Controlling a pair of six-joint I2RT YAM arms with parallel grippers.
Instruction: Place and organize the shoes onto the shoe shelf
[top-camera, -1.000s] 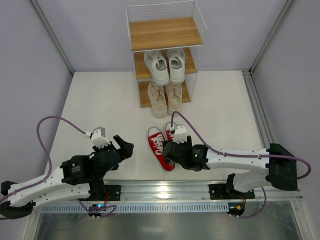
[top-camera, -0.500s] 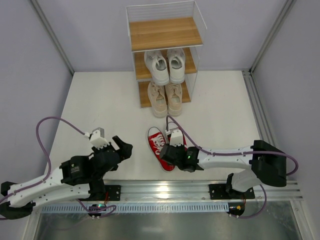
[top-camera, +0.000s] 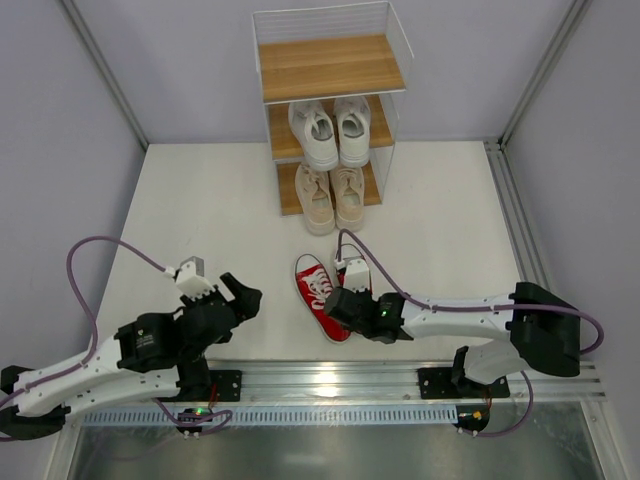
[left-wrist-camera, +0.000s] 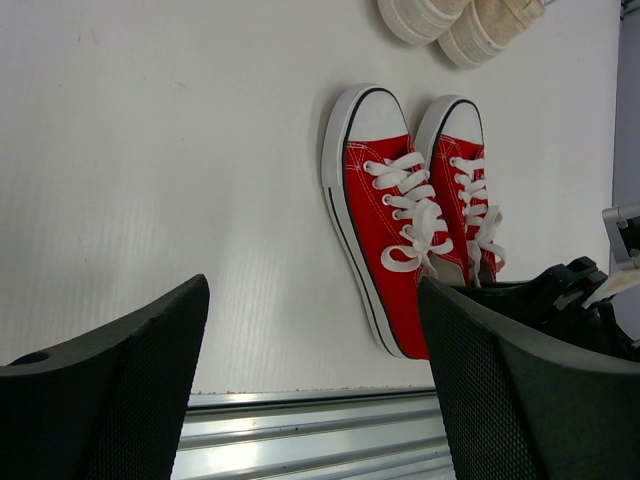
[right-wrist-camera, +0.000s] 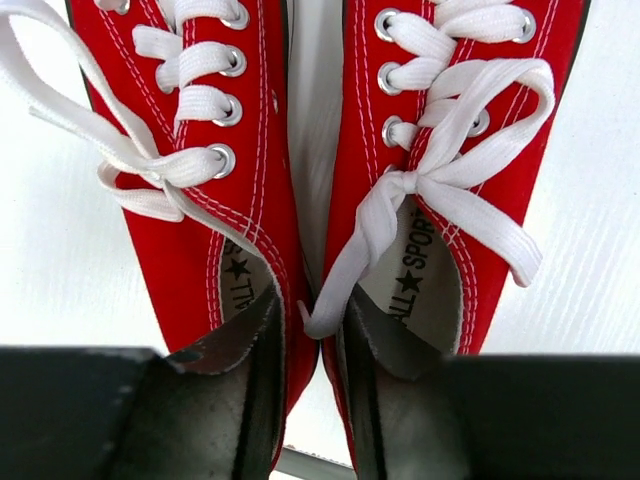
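Observation:
The pair of red shoes (top-camera: 318, 292) lies side by side on the table in front of the shoe shelf (top-camera: 330, 66), toes towards it. My right gripper (top-camera: 342, 302) is over their heels. In the right wrist view one finger sits inside the left shoe (right-wrist-camera: 190, 180) and the other inside the right shoe (right-wrist-camera: 470, 150), and the gripper (right-wrist-camera: 315, 325) pinches the two inner walls together. The left gripper (top-camera: 236, 294) hovers open to the left of the pair, holding nothing; its wrist view shows the red shoes (left-wrist-camera: 385, 210) beyond its fingers (left-wrist-camera: 150, 350).
White shoes (top-camera: 330, 130) fill the shelf's middle board and beige shoes (top-camera: 333, 195) the bottom one; the top board is bare. A metal rail (top-camera: 330, 385) runs along the table's near edge. Grey walls close in left and right.
The right gripper has come down onto the red shoes' heels and closed its fingers on their inner walls. The left gripper has barely moved.

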